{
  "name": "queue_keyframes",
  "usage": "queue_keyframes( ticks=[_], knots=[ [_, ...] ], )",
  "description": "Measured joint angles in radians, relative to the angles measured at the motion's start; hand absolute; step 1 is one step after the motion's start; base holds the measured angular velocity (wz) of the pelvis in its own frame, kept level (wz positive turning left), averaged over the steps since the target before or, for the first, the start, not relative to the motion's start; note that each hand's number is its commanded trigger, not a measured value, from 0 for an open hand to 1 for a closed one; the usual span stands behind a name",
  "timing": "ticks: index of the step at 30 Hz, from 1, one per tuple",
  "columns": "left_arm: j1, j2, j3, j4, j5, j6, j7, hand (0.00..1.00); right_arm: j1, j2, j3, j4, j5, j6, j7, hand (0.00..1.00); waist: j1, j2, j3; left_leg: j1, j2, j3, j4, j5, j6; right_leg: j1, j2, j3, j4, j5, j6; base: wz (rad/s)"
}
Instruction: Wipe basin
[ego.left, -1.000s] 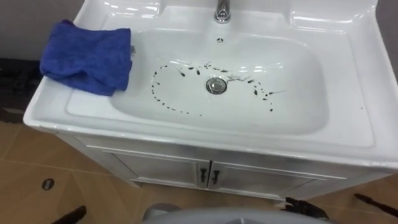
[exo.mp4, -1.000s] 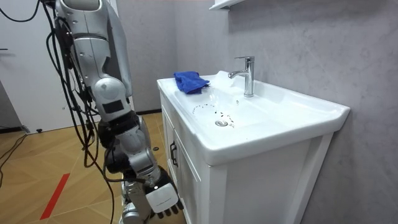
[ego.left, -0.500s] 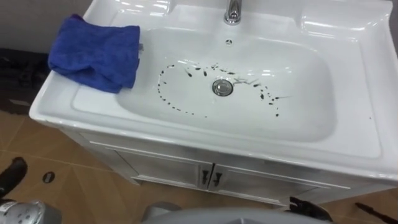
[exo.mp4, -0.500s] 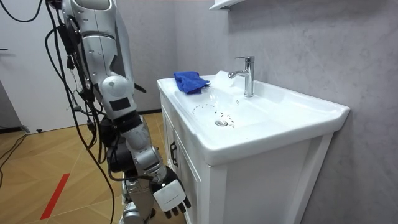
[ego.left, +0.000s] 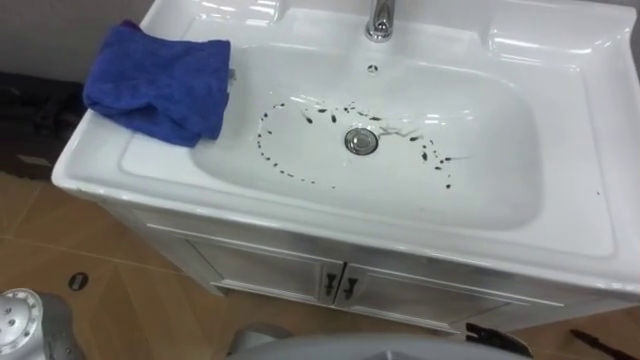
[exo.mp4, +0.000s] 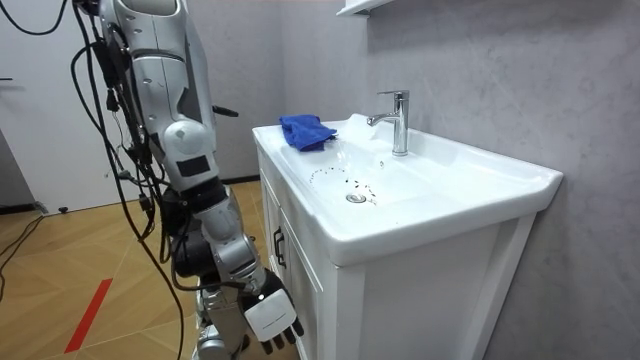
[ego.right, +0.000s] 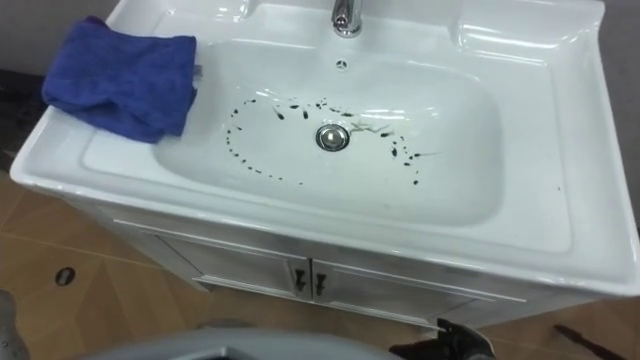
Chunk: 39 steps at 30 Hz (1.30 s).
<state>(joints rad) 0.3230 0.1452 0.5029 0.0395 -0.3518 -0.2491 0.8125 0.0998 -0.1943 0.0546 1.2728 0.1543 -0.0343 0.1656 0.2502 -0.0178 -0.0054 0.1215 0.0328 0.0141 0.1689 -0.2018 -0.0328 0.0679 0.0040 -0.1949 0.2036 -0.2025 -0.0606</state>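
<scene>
The white basin (ego.left: 500, 150) lies in front of me, and I stand close at its cabinet. Dark specks (ego.left: 290, 175) ring the drain (ego.left: 361, 141) in a loose arc. A crumpled blue cloth (ego.left: 160, 80) rests on the basin's left rim, partly hanging into the bowl. My left arm (ego.left: 22, 322) shows as a grey part at the lower left, well below the cloth; a dark tip of the left hand (exo.mp4: 226, 112) sticks out past my torso in the room view. My right hand (exo.mp4: 268, 315) hangs open low beside the cabinet, holding nothing.
A chrome faucet (ego.left: 379, 20) stands at the back middle of the basin. Below the rim are two cabinet doors with dark handles (ego.left: 340, 285). Wooden floor (ego.left: 60, 250) lies to the left, and a grey wall (exo.mp4: 480, 70) backs the basin.
My head camera has shifted, so the basin sits a little lower and to the right. My left arm has risen at the lower left. The right hand stayed almost still by the cabinet.
</scene>
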Motion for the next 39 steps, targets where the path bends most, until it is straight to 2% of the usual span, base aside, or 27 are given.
queue_keyframes(
  ticks=[7, 11, 16, 22, 27, 31, 35, 39],
  knots=[
    [0.0, 0.005, 0.005, -0.163, 0.021, -0.001, 0.007, 0.0, -0.002, 0.0, -0.003, 0.007, 0.002, 0.0, -0.009, 0.0, -0.021, 0.002, 0.0024, 0.001, 0.0, -0.004, 0.0, 0.0, 0.0, 0.002, 0.0, -0.002, 0.0, 0.0, 0.0, 0.0],
    [-0.004, 0.031, 0.005, -0.187, 0.101, -0.002, 0.014, 0.0, 0.0, 0.0, -0.014, 0.002, 0.0, -0.003, -0.015, 0.0, -0.048, 0.01, 0.0088, 0.004, 0.0, -0.003, 0.0, 0.0, 0.0, 0.004, 0.001, 0.0, 0.0, 0.0, 0.0, 0.0],
    [-0.004, 0.032, 0.004, -0.2, 0.268, -0.005, 0.011, 0.0, 0.004, 0.0, -0.019, 0.001, -0.001, -0.031, -0.009, 0.0, -0.072, 0.015, 0.0109, 0.011, 0.0, -0.002, -0.002, 0.0, 0.0, 0.016, 0.002, 0.001, -0.014, 0.002, 0.002, 0.0],
    [-0.025, 0.035, -0.031, -0.244, 0.42, -0.01, -0.01, 0.0, -0.003, -0.006, -0.021, 0.002, -0.008, -0.032, 0.018, 0.0, -0.09, 0.021, 0.0104, 0.011, -0.002, -0.002, -0.003, 0.0, 0.0, 0.018, 0.001, 0.005, -0.019, 0.002, 0.002, 0.0],
    [-0.045, 0.036, -0.077, -0.243, 0.615, -0.008, -0.063, 0.0, -0.001, -0.007, -0.04, -0.016, -0.044, -0.033, 0.034, 0.0, -0.116, 0.027, 0.0106, 0.011, -0.003, 0.002, -0.004, 0.0, 0.0, 0.017, 0.001, 0.008, -0.024, 0.002, 0.003, -0.03],
    [-0.046, 0.036, -0.112, -0.226, 0.719, 0.015, -0.106, 0.0, 0.001, -0.007, -0.047, -0.028, -0.048, -0.031, 0.045, 0.0, -0.135, 0.031, 0.0097, 0.012, -0.003, 0.008, -0.006, 0.0, 0.0, 0.019, 0.004, 0.017, -0.034, 0.004, 0.004, -0.04],
    [-0.05, 0.036, -0.116, -0.181, 0.79, 0.051, -0.153, 0.0, 0.002, -0.011, -0.063, -0.028, -0.057, -0.03, 0.047, 0.0, -0.146, 0.039, 0.0066, 0.015, -0.003, 0.014, -0.006, 0.0, 0.0, 0.018, 0.005, 0.031, -0.034, 0.004, 0.004, -0.11],
    [-0.05, 0.036, -0.118, -0.171, 0.847, 0.077, -0.195, 0.0, 0.001, -0.011, -0.087, -0.028, -0.064, -0.03, 0.056, 0.0, -0.176, 0.046, 0.0053, 0.015, -0.003, 0.016, -0.006, 0.0, 0.0, 0.022, 0.005, 0.033, -0.033, 0.004, 0.003, -0.02]
  ],
)
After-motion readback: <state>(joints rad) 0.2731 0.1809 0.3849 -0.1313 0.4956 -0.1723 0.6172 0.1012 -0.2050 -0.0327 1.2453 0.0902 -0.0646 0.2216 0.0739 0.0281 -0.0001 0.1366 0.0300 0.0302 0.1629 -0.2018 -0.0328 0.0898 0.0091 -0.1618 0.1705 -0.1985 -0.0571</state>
